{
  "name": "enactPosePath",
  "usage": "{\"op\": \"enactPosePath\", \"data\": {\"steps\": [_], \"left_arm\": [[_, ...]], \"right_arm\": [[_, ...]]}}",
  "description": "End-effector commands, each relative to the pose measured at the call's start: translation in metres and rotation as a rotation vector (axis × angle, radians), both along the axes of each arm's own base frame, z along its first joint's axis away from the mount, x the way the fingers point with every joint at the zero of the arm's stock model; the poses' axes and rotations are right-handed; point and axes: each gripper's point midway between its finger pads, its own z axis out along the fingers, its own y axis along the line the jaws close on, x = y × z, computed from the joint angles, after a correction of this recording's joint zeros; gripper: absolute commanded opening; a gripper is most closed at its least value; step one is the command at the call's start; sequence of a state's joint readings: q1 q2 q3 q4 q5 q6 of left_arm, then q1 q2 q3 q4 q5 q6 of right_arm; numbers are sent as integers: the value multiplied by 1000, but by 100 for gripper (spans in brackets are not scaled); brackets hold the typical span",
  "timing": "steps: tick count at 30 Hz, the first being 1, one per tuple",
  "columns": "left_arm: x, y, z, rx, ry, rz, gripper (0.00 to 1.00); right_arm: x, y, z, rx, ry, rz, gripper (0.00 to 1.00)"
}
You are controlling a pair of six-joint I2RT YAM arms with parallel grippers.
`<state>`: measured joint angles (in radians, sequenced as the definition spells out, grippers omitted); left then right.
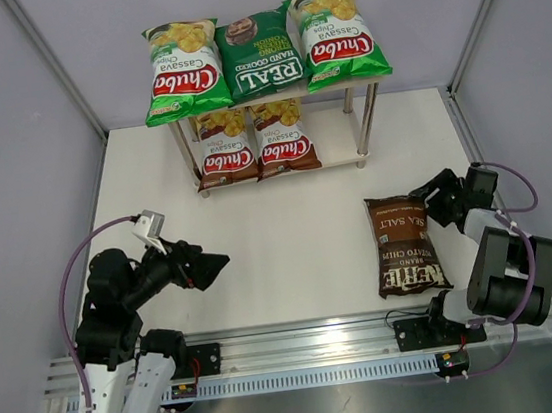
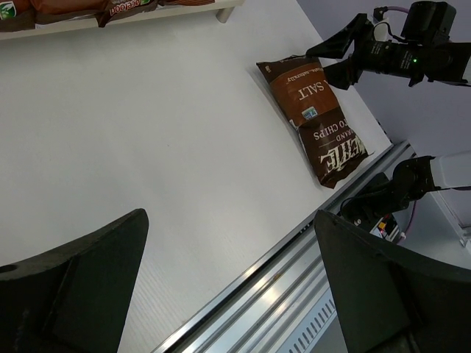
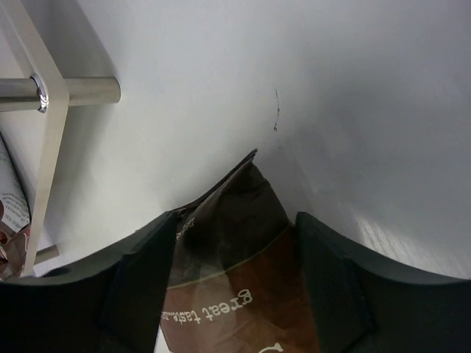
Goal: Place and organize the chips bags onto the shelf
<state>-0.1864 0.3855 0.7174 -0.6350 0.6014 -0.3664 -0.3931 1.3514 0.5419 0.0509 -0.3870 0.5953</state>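
The shelf stands at the back. Its top board holds a light-green Chuba bag, the dark-green REAL bag and a second light-green Chuba bag. Two brown Chuba bags stand side by side on the lower board. The dark-brown Kettle bag lies flat on the table at the right. My right gripper is open, its fingers straddling that bag's far right corner. My left gripper is open and empty, above the table at the left.
The right part of the lower board is bare. A shelf leg shows left of the right gripper. An aluminium rail runs along the near edge. Grey walls enclose the table on three sides.
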Motion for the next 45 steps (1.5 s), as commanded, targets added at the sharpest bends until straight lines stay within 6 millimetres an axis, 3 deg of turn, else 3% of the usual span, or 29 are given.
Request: {"op": "enactPosePath", "data": {"steps": [1, 2, 12, 18, 19, 21, 23, 26, 27, 29, 30, 32, 33, 35, 36, 43, 45], "left_arm": [[-4, -4, 13, -15, -61, -35, 99], [-4, -4, 13, -14, -61, -33, 99], [-2, -3, 10, -7, -35, -26, 99], [9, -14, -2, -43, 66, -68, 99], [12, -18, -14, -56, 107, -78, 99], [16, -29, -17, -116, 133, -114, 99], [25, -36, -35, -125, 190, -90, 99], [29, -61, -45, -94, 188, -105, 99], [19, -83, -40, -97, 156, -179, 99], [19, -102, -45, -98, 137, -193, 99], [11, -120, -32, -141, 72, -249, 99], [14, -135, -32, -154, 37, -241, 99], [6, -150, -19, -195, -19, -281, 99], [9, -163, -15, -197, -85, -273, 99], [3, -180, -12, -208, -114, -305, 99], [16, -236, -19, -214, -253, -307, 99], [15, -244, -8, -251, -302, -319, 99]], "right_arm": [[8, 3, 4, 25, -42, 24, 68], [8, 3, 2, 33, -33, 18, 60], [-10, 15, 3, 120, -39, -53, 27], [-11, 24, 32, 235, -101, -121, 13], [-11, 24, 41, 264, -119, -149, 8], [-12, 27, 53, 324, -156, -195, 0], [-15, 27, 55, 366, -166, -238, 0], [-16, 28, 66, 428, -199, -296, 0], [-17, 29, 69, 443, -205, -309, 0], [-17, 30, 82, 497, -241, -342, 0], [-18, 34, 91, 528, -251, -351, 0], [-17, 34, 105, 541, -278, -359, 0], [-17, 36, 112, 556, -287, -356, 0], [-18, 40, 131, 573, -310, -331, 0], [-17, 42, 138, 587, -320, -319, 0], [-29, 61, 195, 718, -393, -238, 0], [-37, 66, 214, 753, -426, -222, 0]]}}
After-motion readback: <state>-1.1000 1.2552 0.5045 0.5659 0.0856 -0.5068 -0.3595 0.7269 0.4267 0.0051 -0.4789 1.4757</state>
